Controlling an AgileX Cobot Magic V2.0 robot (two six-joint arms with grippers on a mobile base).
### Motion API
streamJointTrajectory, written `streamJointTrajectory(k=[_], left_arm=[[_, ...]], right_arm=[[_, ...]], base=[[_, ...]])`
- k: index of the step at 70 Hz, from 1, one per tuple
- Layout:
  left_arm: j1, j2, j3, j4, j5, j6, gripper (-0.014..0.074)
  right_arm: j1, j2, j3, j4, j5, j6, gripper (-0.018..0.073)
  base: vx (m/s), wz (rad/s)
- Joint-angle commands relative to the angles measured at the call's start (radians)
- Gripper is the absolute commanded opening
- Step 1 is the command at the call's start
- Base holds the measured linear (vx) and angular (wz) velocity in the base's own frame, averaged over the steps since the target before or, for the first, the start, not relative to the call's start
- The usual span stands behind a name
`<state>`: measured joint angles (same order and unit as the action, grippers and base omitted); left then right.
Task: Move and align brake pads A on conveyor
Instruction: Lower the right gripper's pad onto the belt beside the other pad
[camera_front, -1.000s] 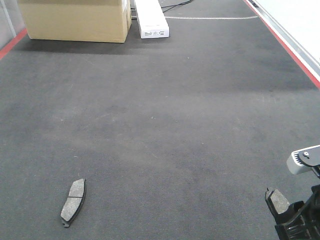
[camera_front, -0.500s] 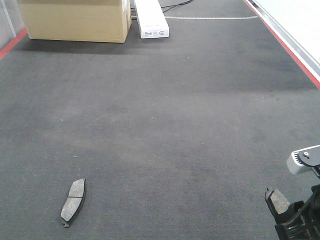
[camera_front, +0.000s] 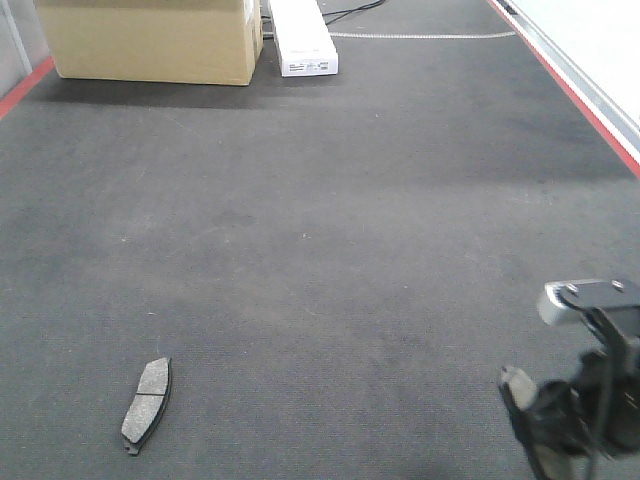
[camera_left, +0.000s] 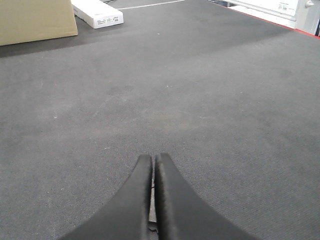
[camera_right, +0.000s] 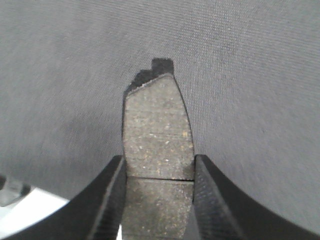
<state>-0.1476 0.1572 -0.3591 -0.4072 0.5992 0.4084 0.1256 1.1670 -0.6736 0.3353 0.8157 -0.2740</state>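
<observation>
One brake pad (camera_front: 146, 403) lies flat on the dark felt conveyor (camera_front: 330, 250) at the near left, its long axis running roughly away from me. My right gripper (camera_front: 530, 412) hangs low at the near right, shut on a second brake pad (camera_right: 157, 135). That pad is clamped across its width at the middle groove, and its tabbed end sticks out past the fingertips. The held pad (camera_front: 516, 386) looks blurred in the front view. My left gripper (camera_left: 153, 157) is shut with its fingers pressed together, holding nothing, with the lying pad showing behind them. It does not show in the front view.
A cardboard box (camera_front: 150, 40) and a long white box (camera_front: 302, 40) stand at the belt's far end. Red strips (camera_front: 572, 92) edge the belt on the right and far left, and a pale surface lies beyond the right one.
My right gripper, with the pad in it, has moved left and slightly up in the front view. The pad lying at the near left has not moved.
</observation>
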Motion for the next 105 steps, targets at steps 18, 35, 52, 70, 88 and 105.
streamJointTrajectory(k=[18, 35, 52, 70, 88, 105], left_arm=[[-0.006, 0.011, -0.022, -0.018, -0.059, 0.0, -0.0006], [-0.006, 0.011, -0.022, -0.018, -0.059, 0.0, -0.0006], [-0.006, 0.011, -0.022, -0.018, -0.059, 0.0, -0.0006], [-0.006, 0.011, -0.022, -0.018, -0.059, 0.0, -0.0006], [-0.006, 0.011, -0.022, -0.018, -0.059, 0.0, -0.0006], [-0.006, 0.011, -0.022, -0.018, -0.059, 0.0, -0.0006]], right_arm=[[0.001, 0.253, -0.1, 0.153, -0.192, -0.009, 0.0008], [0.001, 0.376, -0.1, 0.164, -0.279, -0.009, 0.0021], [0.001, 0.401, -0.099, 0.164, -0.312, -0.009, 0.0089], [0.001, 0.401, -0.099, 0.163, -0.338, -0.01, 0.0219], [0.001, 0.401, -0.099, 0.163, -0.339, -0.013, 0.0377], [0.0, 0.393, -0.099, 0.162, -0.328, -0.014, 0.0398]], base=[[0.0, 0.0], [0.0, 0.0], [0.0, 0.0], [0.0, 0.0], [0.0, 0.0], [0.0, 0.0]])
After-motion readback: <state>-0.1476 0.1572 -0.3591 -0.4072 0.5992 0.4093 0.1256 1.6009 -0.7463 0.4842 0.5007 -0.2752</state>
